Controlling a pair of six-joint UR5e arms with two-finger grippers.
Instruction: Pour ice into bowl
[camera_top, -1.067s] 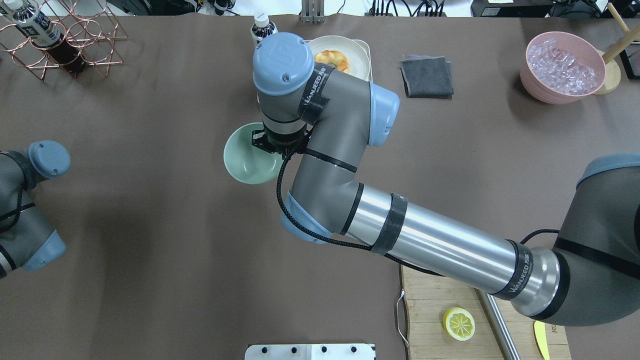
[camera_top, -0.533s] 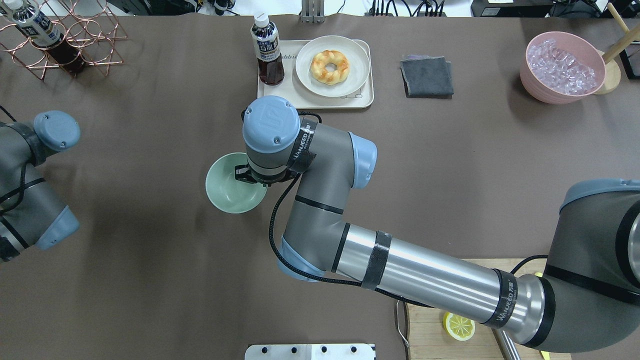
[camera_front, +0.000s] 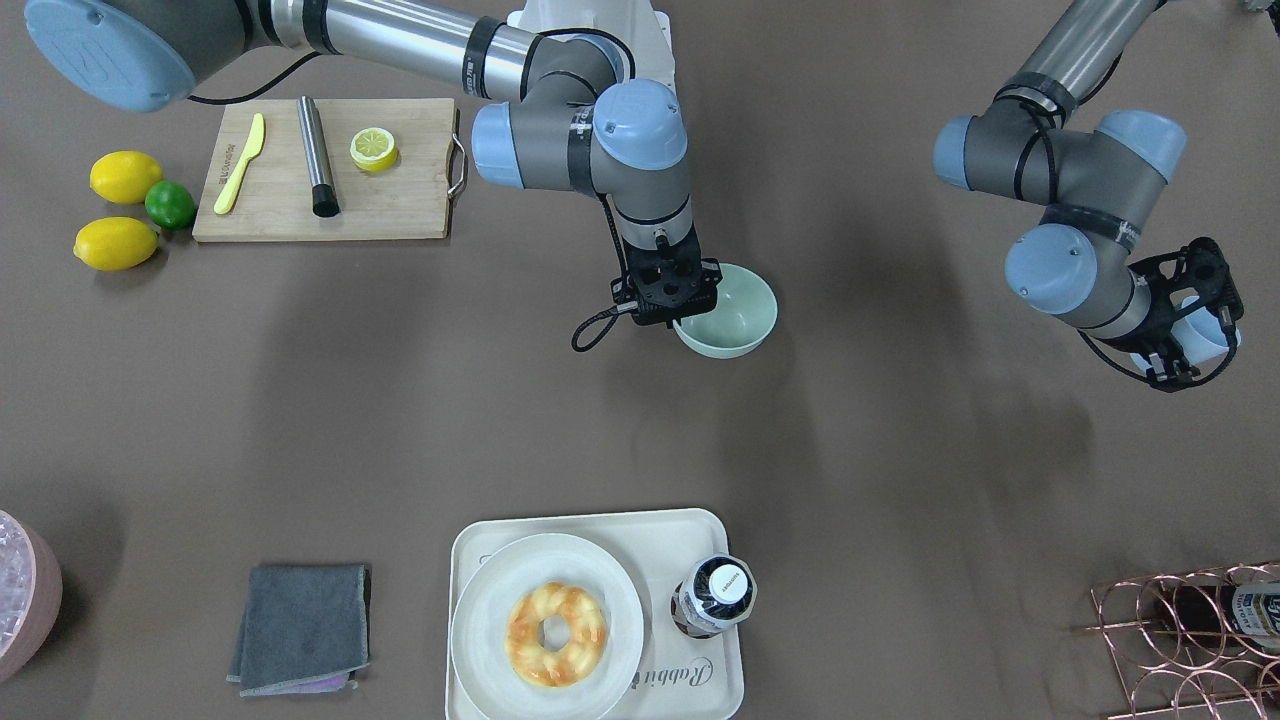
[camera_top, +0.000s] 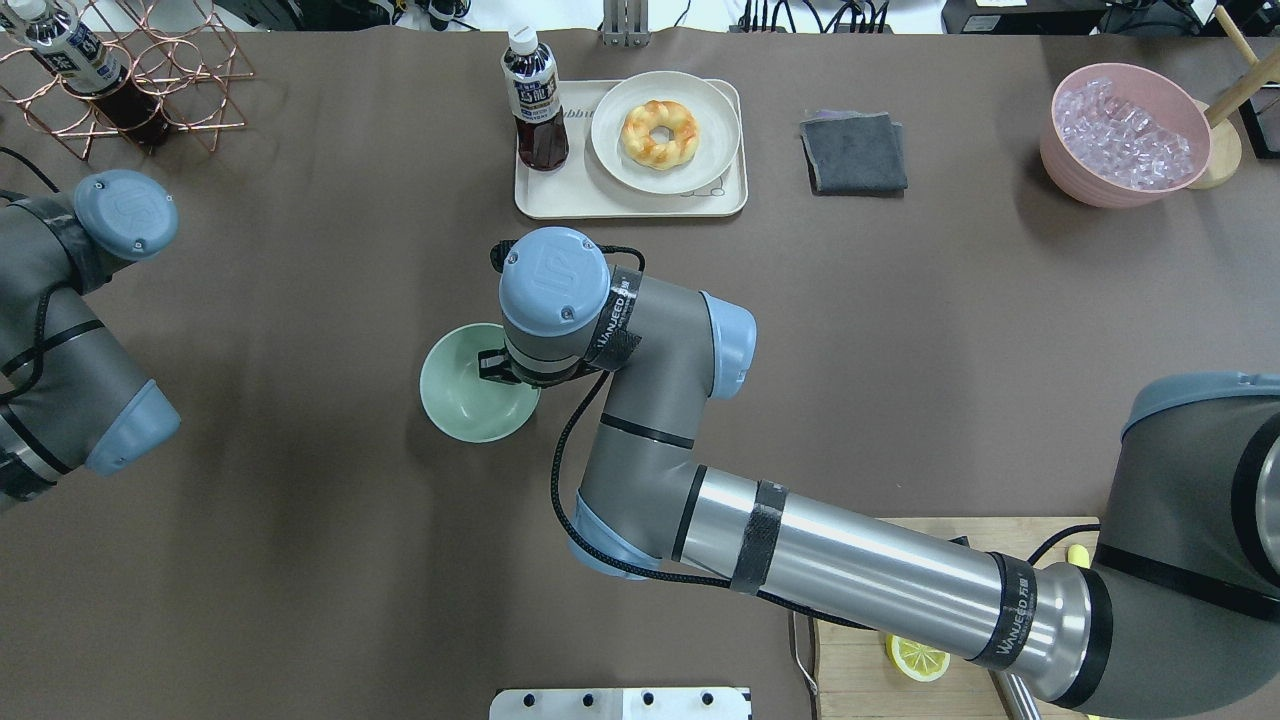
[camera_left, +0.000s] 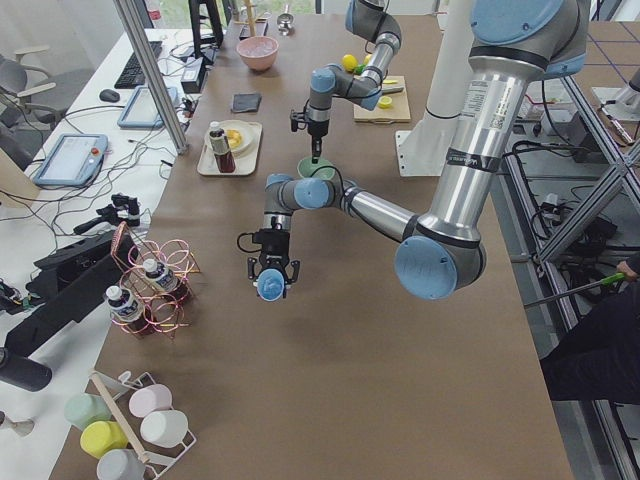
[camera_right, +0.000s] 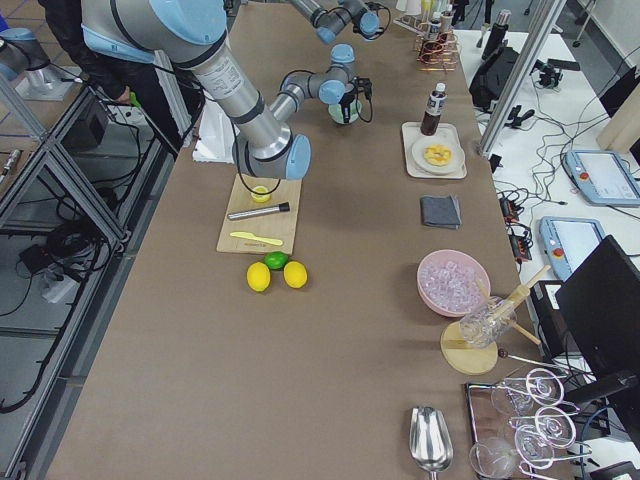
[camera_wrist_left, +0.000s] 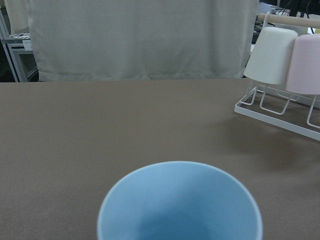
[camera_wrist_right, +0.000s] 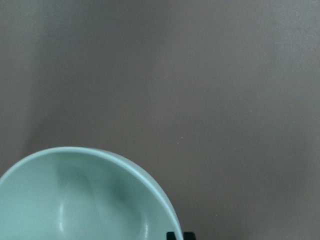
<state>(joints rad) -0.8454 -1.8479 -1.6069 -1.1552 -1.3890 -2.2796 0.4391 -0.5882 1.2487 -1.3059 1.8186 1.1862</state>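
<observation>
"What's the surface like on your feeds?"

"A flat, matte brown cover (camera_top: 300, 560). My left wrist camera looks along it to a pale curtain (camera_wrist_left: 140, 40) and a white wire rack (camera_wrist_left: 280, 117) of upturned cups."

"And the grips?"

"My right gripper (camera_front: 688, 308) is pinched onto the rim of the bowl (camera_front: 735, 318), which is smooth, mint, round and deep. My left gripper (camera_front: 1195, 322), well apart, is clamped around a light blue cup (camera_wrist_left: 180, 200). I can't see the cup's bottom."

"Anything in the way?"

"From overhead, my right wrist covers part of the bowl. A tray (camera_top: 540, 195) with a bottle (camera_top: 535, 100) and a doughnut (camera_top: 660, 133) sits beyond the right jaws, and the pink tub (camera_top: 1075, 175) is farther off."
</observation>
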